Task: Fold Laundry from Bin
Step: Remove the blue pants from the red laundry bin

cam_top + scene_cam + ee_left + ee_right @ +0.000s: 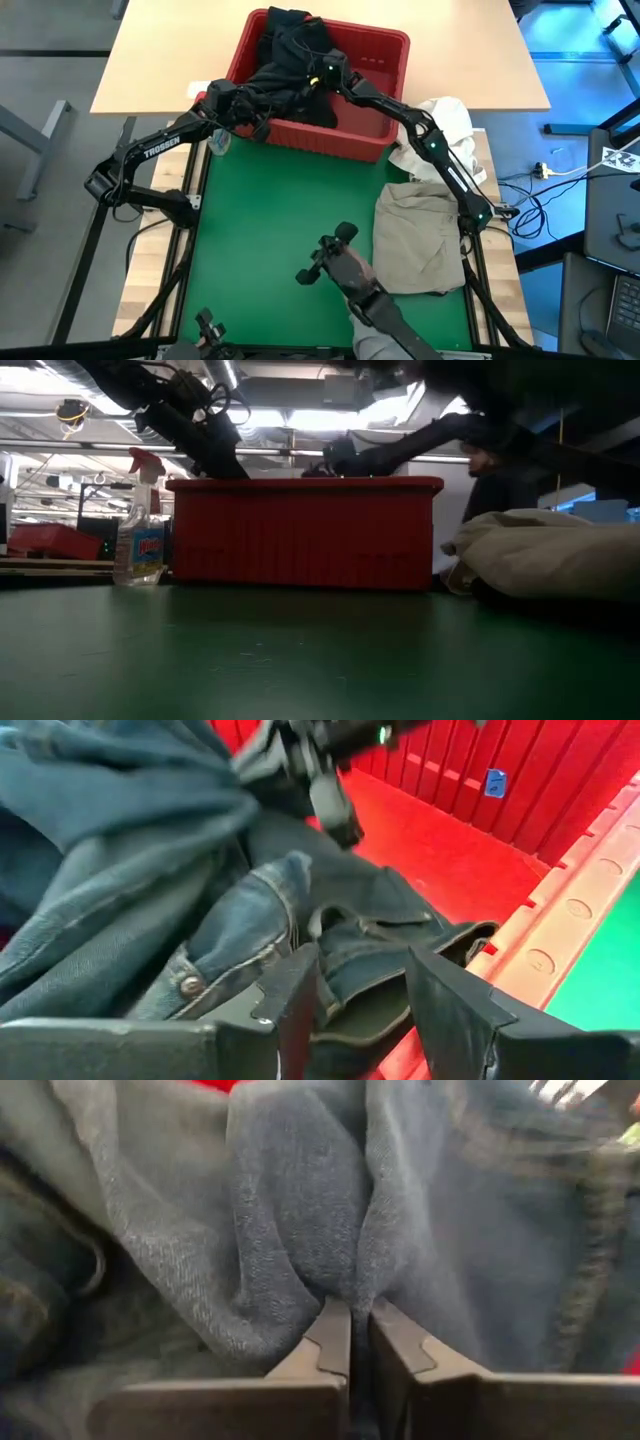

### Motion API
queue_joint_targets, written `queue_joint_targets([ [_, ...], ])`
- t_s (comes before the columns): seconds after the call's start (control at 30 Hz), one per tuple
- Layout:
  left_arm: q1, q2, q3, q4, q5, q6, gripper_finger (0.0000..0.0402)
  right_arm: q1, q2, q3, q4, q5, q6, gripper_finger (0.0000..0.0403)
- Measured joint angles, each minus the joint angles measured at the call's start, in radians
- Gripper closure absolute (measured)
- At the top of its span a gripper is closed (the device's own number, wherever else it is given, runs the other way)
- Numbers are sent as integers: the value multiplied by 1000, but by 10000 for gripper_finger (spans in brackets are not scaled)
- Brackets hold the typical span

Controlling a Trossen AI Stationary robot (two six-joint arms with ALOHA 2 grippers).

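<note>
Red slotted bin (385, 52) with thick rim — upright at the table's far edge. Dark denim laundry (290, 75) heaped in the bin's left half, one fold draped over the far rim; bare red floor to its right. Khaki garment (420, 240) — lying folded, near the bin's right corner.

1 red bin (385, 62), 1 dark garment heap (295, 70), 1 khaki garment (420, 238), 1 white bundle (447, 118), 1 spray bottle (140, 530), 2 arms

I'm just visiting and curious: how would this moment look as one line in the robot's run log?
stage: picking from red bin | right gripper: shut on dark garment | left gripper: open over bin's near edge | khaki garment: on green mat
</note>
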Motion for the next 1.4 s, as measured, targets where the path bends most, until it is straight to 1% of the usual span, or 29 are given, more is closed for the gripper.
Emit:
queue_joint_targets([
  [0.23, 0, 0, 0, 0, -1, 4, 253, -1, -97, 0, 13, 2, -85, 393],
  [0.6, 0, 0, 0, 1, -1, 6, 253, 25, -271, 1, 16, -4, -140, 391],
  [0.73, 0, -1, 0, 1, -12, 6, 253, 56, -370, 1, 19, 4, -179, 391],
  [0.83, -1, -1, 0, 3, -29, 7, 253, 86, -466, 1, 22, 14, -218, 394],
  [1.0, -2, -20, -2, 26, -52, 9, 253, 154, -698, 1, 32, 29, -285, 390],
  [1.03, -2, -28, -3, 32, -56, 8, 253, 173, -726, 8, 55, 31, -301, 390],
  [1.1, -2, -47, -6, 39, -63, 7, 253, 207, -766, 14, 97, 29, -331, 392],
  [1.23, -1, -94, -4, 52, -65, -4, 253, 294, -826, 9, 51, 29, -346, 391],
  [1.4, -27, -165, -3, 22, -62, -19, 253, 429, -859, -2, -81, 31, -345, 388],
])
